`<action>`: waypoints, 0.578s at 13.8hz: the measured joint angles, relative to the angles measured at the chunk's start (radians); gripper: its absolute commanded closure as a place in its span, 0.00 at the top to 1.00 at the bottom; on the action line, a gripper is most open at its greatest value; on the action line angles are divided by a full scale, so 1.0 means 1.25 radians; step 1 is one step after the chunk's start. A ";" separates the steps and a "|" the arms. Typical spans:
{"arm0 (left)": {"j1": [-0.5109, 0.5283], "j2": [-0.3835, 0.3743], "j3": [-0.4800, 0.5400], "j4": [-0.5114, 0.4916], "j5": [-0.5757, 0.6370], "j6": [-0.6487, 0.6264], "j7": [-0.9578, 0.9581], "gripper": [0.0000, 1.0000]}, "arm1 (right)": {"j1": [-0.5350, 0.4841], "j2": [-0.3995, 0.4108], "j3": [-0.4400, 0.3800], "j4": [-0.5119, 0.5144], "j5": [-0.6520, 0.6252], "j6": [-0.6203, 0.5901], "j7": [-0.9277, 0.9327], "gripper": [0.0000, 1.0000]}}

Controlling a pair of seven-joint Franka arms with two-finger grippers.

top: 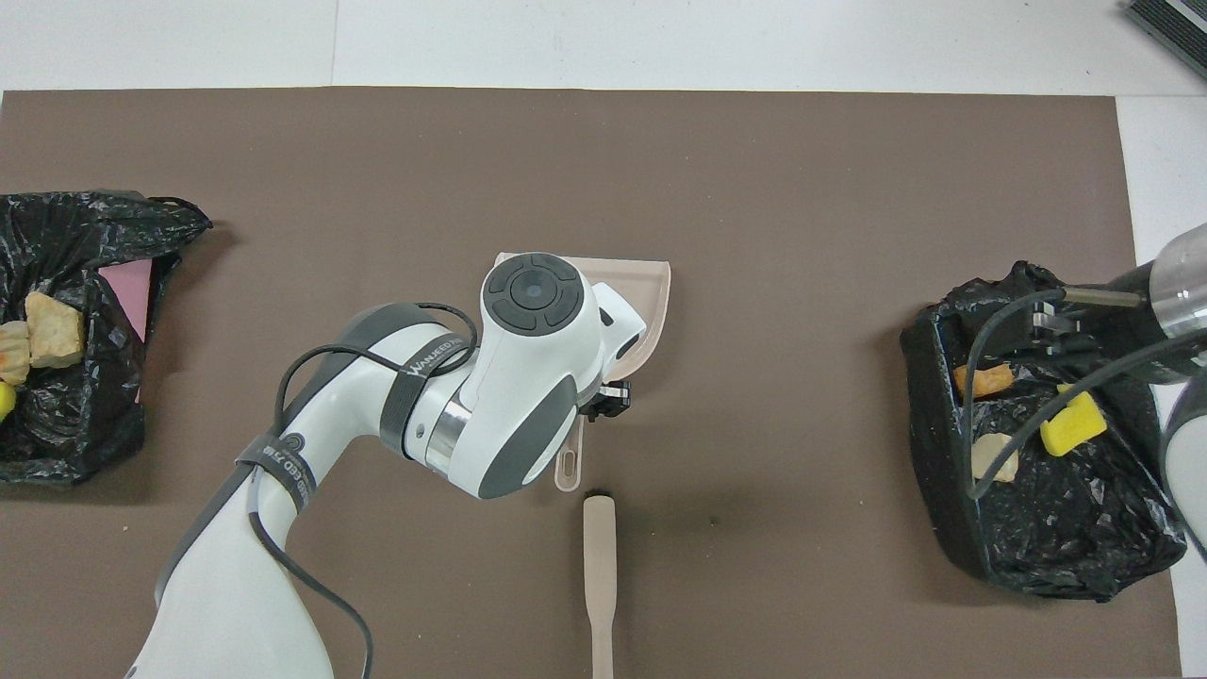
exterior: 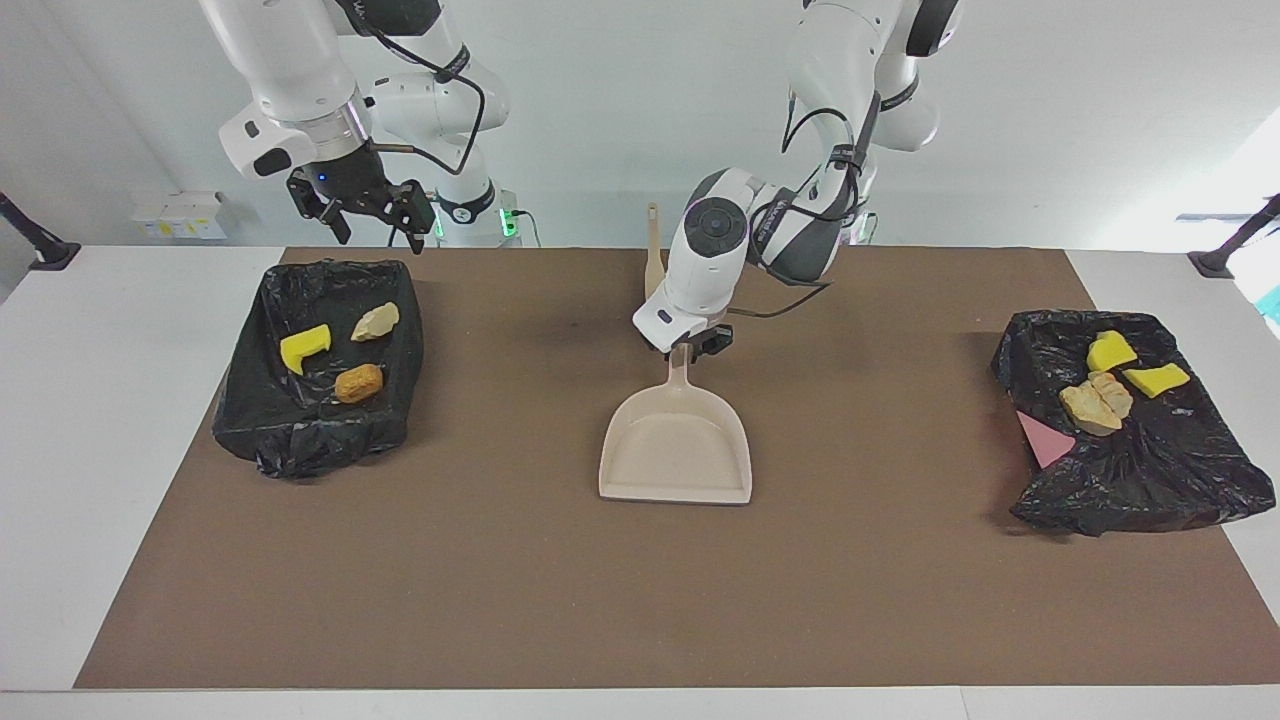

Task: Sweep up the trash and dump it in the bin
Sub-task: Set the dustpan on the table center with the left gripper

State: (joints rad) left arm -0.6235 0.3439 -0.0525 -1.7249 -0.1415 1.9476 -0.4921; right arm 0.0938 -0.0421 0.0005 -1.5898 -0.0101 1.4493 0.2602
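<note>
The beige dustpan (exterior: 677, 450) (top: 655, 283) lies flat on the brown mat at mid-table. My left gripper (exterior: 697, 347) (top: 603, 405) is at its handle. All the trash I see lies in two black-lined bins. The bin (exterior: 260, 440) (top: 1037, 547) at the right arm's end holds a yellow chunk (exterior: 305, 347), a tan lump (exterior: 375, 321) and an orange lump (exterior: 358, 383). My right gripper (exterior: 365, 210) hangs open over this bin's robot-side rim. The other bin (exterior: 1150, 490) (top: 66, 443) holds yellow chunks (exterior: 1110, 350) and tan lumps (exterior: 1095, 400).
The beige hand brush (top: 599, 566) lies on the mat nearer to the robots than the dustpan, largely hidden by the left arm in the facing view. A pink sheet (exterior: 1043, 440) shows at the rim of the bin at the left arm's end.
</note>
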 measured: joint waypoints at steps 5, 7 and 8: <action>0.035 -0.012 0.047 0.020 0.005 0.002 -0.003 1.00 | 0.000 0.000 0.000 -0.004 0.000 0.000 0.000 1.00; 0.075 -0.023 0.055 0.027 0.027 0.002 0.004 1.00 | 0.000 -0.001 0.000 -0.004 0.000 0.000 0.000 1.00; 0.092 -0.028 0.056 0.034 0.039 0.003 0.009 1.00 | 0.000 -0.001 0.000 -0.004 0.000 0.000 0.000 1.00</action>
State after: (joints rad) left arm -0.5080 0.3093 0.0173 -1.6829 -0.0926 1.9514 -0.4811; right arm 0.0938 -0.0432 0.0005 -1.5945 -0.0101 1.4493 0.2601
